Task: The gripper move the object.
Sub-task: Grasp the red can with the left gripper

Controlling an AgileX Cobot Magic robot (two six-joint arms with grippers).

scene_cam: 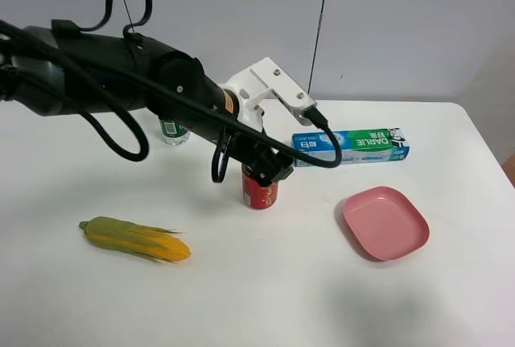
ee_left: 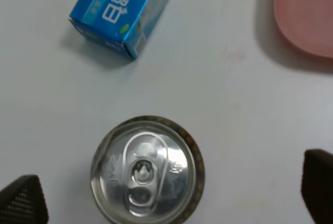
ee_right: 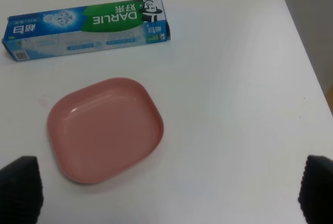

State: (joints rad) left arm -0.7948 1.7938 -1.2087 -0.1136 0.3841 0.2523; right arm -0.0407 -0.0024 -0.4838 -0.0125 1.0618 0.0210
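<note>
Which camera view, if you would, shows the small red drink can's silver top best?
The left wrist view: it looks straight down on the small red drink can, pull tab clear. Exterior high shows only its red side beneath the black gripper. Right wrist misses it.

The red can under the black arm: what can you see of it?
The small red metal drink can stands upright on the white table. Its silver top looks unopened, with the pull tab lying flat, and its side bears yellow markings. The left end effector hangs directly over it, jaws open on either side, not touching it.
</note>
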